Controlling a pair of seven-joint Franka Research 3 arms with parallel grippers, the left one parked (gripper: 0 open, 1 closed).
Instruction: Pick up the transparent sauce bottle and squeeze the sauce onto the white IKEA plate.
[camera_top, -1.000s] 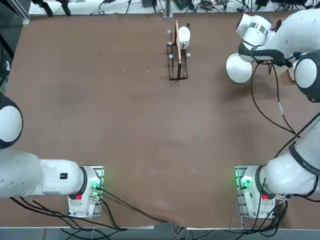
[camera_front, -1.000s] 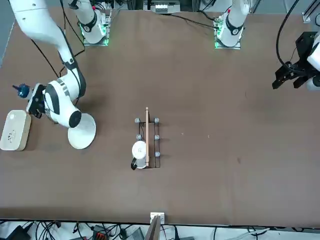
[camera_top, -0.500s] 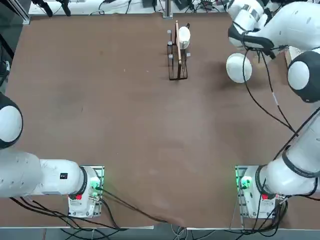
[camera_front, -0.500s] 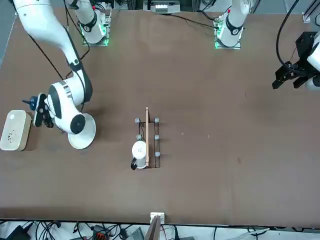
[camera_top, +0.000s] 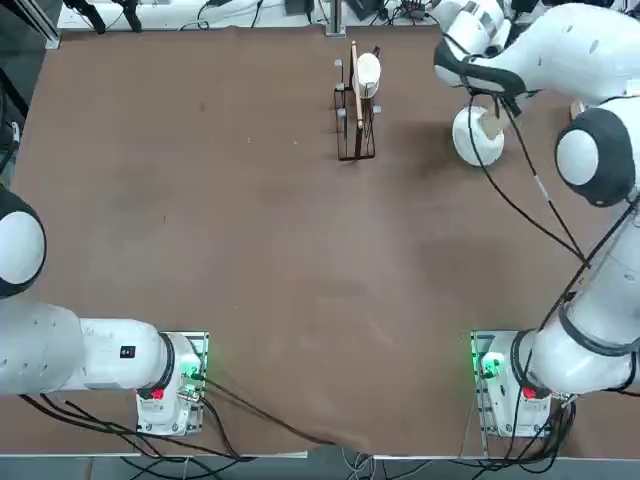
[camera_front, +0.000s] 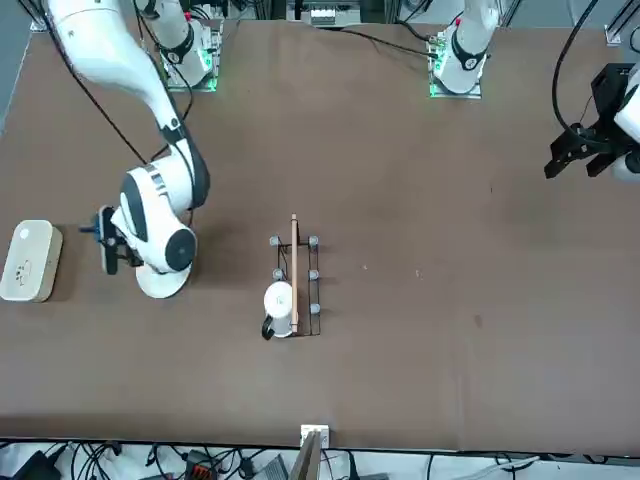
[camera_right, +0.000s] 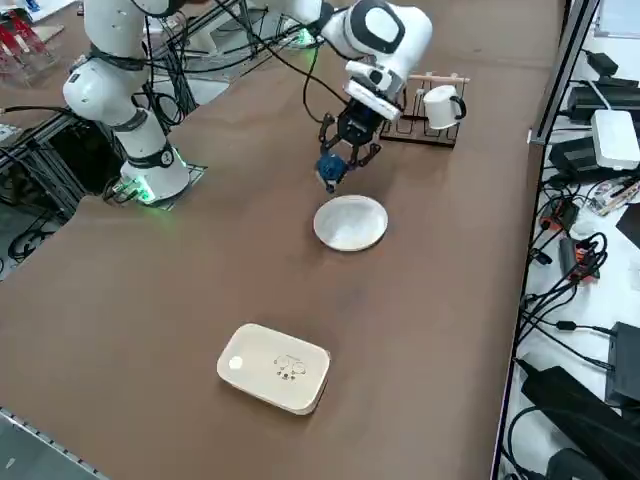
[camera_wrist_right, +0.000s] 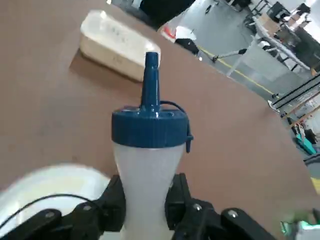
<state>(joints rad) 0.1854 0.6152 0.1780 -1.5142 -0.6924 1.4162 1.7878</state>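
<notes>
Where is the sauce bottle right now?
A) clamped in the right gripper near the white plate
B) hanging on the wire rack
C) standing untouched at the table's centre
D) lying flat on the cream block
A: the right gripper is shut on the transparent sauce bottle, blue cap outward, beside the white IKEA plate.

A cream rounded block (camera_right: 275, 367) lies flat; a wire rack (camera_front: 294, 283) holds a white mug (camera_right: 441, 106).
</notes>
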